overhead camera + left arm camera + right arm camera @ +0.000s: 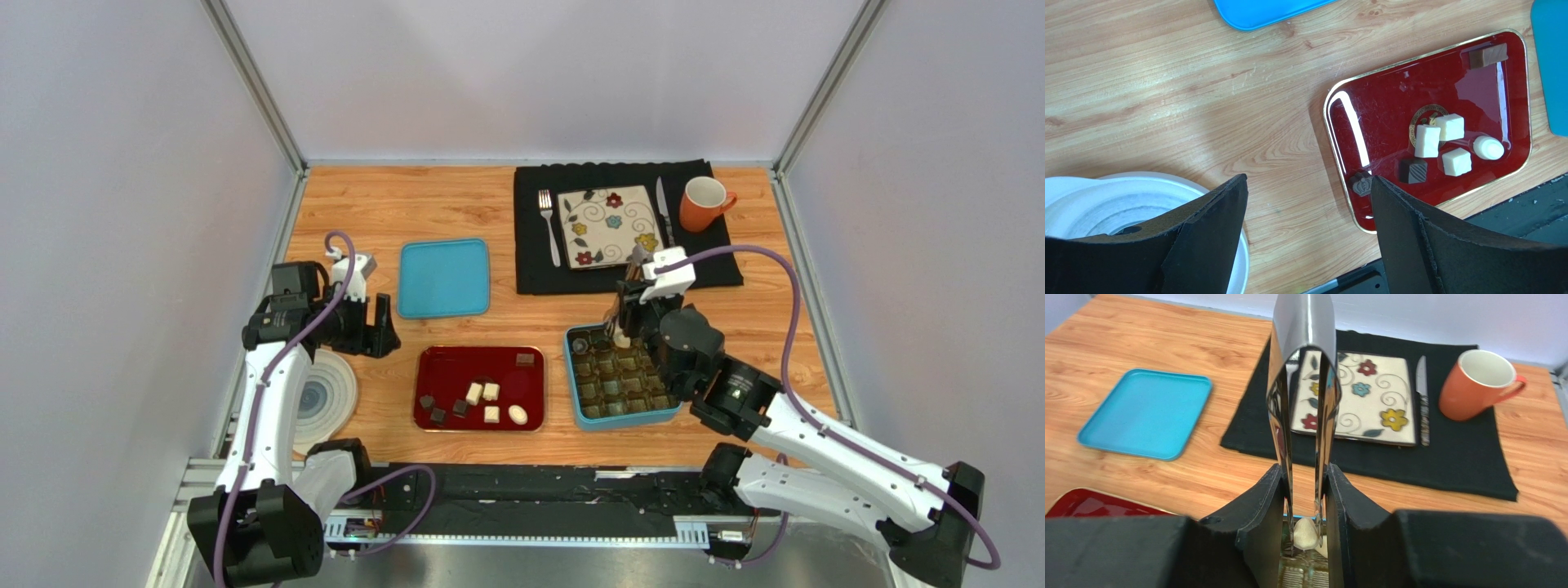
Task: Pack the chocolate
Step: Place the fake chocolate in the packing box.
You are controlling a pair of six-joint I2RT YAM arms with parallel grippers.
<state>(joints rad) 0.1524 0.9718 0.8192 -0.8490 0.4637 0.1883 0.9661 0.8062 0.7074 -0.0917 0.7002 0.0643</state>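
While my right claw (628, 328) hangs over the far end of the box (572, 380), the top view shows loose chocolates (482, 393) waiting on the tray (460, 365) just to its left.

From the left wrist, my left claw (1308, 180) stands wide open and empty above the surface (1168, 92), at the tray's edge.

From the right wrist, my right claw is clamped on tongs (1303, 386), whose tips pinch a white piece (1306, 533) just above the box. The step, I judge, calls for a straight drop into one cell. I should hold the squeeze until the piece rests, then ease off gently and lift straight up so the tips don't drag it out. Whether that cell is free I cannot tell.
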